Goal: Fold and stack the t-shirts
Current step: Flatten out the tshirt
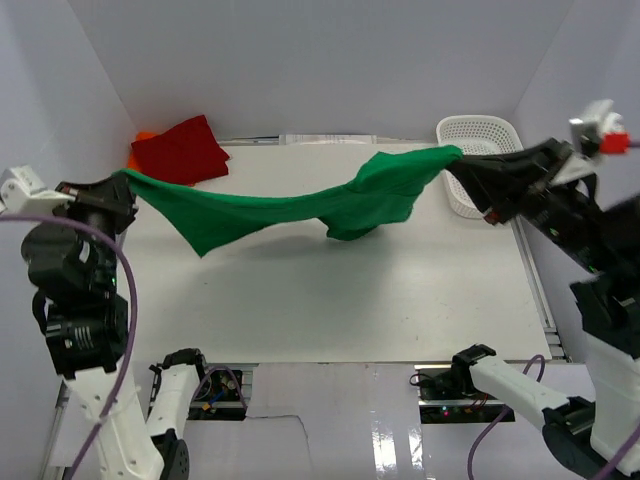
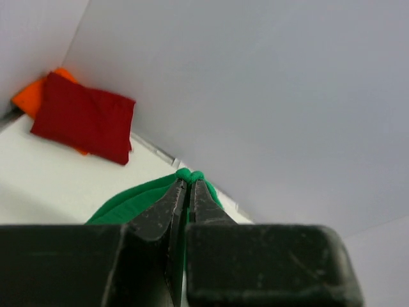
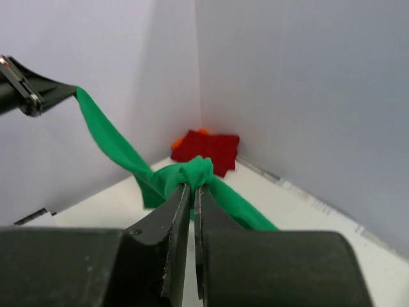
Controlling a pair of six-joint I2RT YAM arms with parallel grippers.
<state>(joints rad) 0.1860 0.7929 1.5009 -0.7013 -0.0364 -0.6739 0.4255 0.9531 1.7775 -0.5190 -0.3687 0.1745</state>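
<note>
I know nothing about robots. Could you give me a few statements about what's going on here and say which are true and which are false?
1. The left gripper and the right gripper both pinch the green shirt. True.
2. The green shirt lies folded on the red one. False: it hangs stretched between the two grippers.
3. The red shirt lies on the orange shirt in the far left corner. True.
4. The basket stands at the far left. False: it is at the far right, beside the right gripper.
</note>
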